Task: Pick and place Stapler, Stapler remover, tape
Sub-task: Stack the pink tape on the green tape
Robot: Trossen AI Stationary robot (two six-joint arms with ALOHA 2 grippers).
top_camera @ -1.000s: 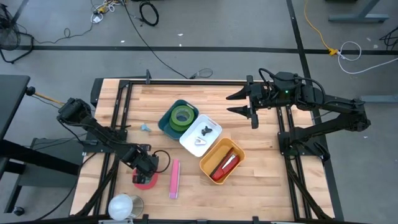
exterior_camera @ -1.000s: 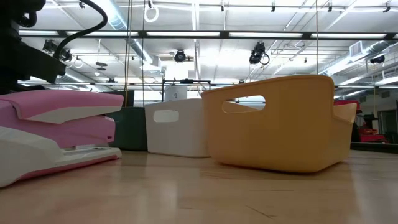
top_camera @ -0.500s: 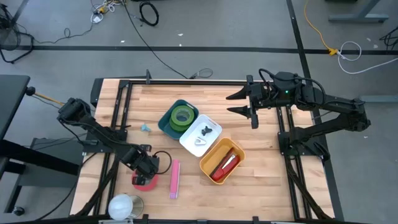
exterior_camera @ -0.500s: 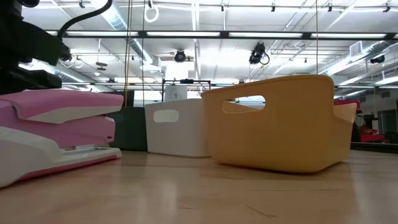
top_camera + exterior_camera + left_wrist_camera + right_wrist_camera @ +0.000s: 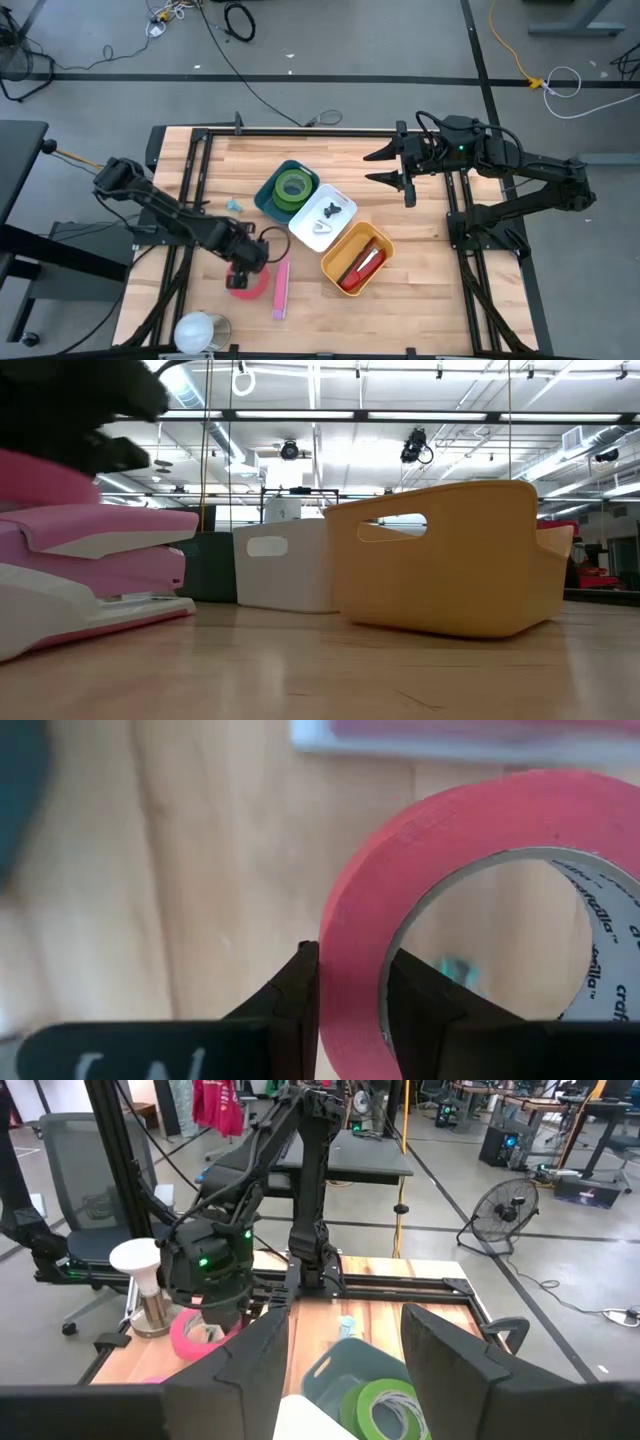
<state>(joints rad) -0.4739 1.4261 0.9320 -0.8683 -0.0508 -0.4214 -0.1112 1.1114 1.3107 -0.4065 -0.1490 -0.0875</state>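
left hand (image 5: 352,995) pinches pink tape (image 5: 440,870) wall | high view: tape partly hidden

pink tape roll (image 5: 452,900), pincer-clamped (image 5: 352,988)

Three bins sit in a diagonal row mid-table (image 5: 420,270): the teal bin (image 5: 268,192) holds a tape roll (image 5: 291,186), the middle bin (image 5: 306,229) the staple remover (image 5: 332,212), the third bin (image 5: 337,262) a stapler (image 5: 362,264). Left of that third bin lies another stapler (image 5: 280,288), just beside a second tape roll (image 5: 246,283). A cup (image 5: 200,331) stands at the near left edge
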